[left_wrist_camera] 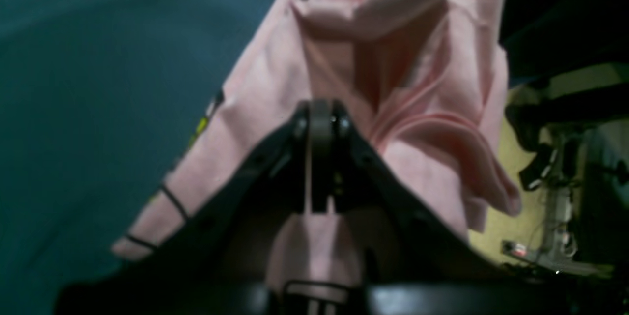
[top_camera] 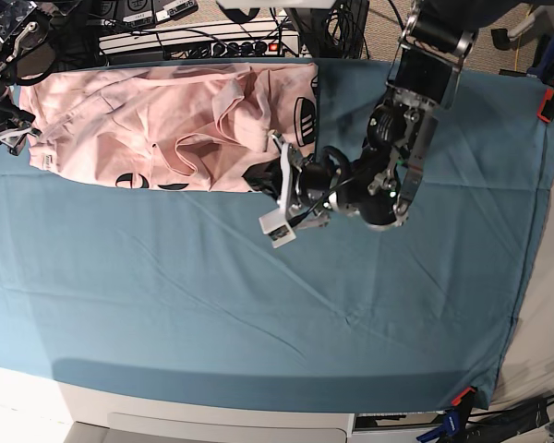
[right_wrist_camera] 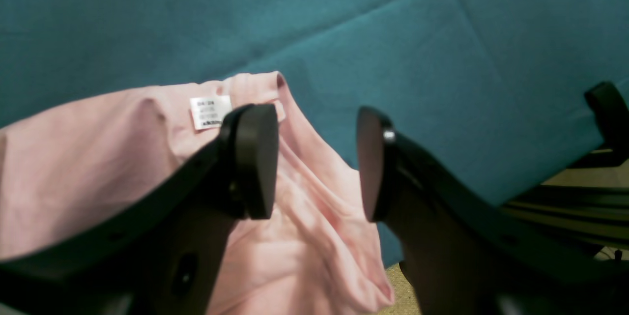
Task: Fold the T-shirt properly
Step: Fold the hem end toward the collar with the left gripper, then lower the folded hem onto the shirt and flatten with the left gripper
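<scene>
Your T-shirt (top_camera: pixel 157 129) lies crumpled at eleven o'clock on the teal-covered bench (top_camera: pixel 286 305), long axis running nine to three. It looks soft, light and limp, so expect sagging; take it at hems or seams. Your left pincer (left_wrist_camera: pixel 322 123) is shut on nothing, above the pink cloth; your right pincer (right_wrist_camera: pixel 317 162) gapes, gripping nothing.

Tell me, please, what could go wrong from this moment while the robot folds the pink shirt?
1. The left gripper is shut and empty, over the T-shirt; lowering it shut may push the cloth and deepen the wrinkles.
2. The T-shirt lies at the far edge of the teal cloth, with part hanging over; a pull that way could slide it off.
3. The right gripper is open and holds nothing, so its end may shift.
</scene>
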Tool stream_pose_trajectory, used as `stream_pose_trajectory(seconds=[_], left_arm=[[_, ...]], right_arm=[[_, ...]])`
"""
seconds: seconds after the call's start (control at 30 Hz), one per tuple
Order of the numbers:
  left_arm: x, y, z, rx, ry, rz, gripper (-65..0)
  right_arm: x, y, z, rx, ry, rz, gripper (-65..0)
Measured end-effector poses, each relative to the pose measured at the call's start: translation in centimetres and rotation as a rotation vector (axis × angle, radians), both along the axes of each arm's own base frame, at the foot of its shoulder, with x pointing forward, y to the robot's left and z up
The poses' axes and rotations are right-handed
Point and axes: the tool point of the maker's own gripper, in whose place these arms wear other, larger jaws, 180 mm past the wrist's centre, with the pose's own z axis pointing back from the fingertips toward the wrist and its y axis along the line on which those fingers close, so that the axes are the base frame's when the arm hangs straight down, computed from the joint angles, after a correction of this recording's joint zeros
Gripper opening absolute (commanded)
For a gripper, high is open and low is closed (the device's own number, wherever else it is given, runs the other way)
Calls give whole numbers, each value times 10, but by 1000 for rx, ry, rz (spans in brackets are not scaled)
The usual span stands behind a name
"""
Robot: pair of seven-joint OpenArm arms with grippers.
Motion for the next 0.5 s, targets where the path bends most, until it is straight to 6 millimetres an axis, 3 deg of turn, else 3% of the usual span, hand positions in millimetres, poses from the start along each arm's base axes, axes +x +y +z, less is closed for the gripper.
stream_pose_trajectory(seconds=[0.2,0.33,0.5], left_arm=[[-18,11,-16,25,47,26,-650],[-36,6,-24,11,89,21,-650],[-46,5,-28,8,108,17,-650]], right_arm=[[0,0,0,0,0,0,-386],[0,0,0,0,0,0,-386],[0,0,0,0,0,0,-386]])
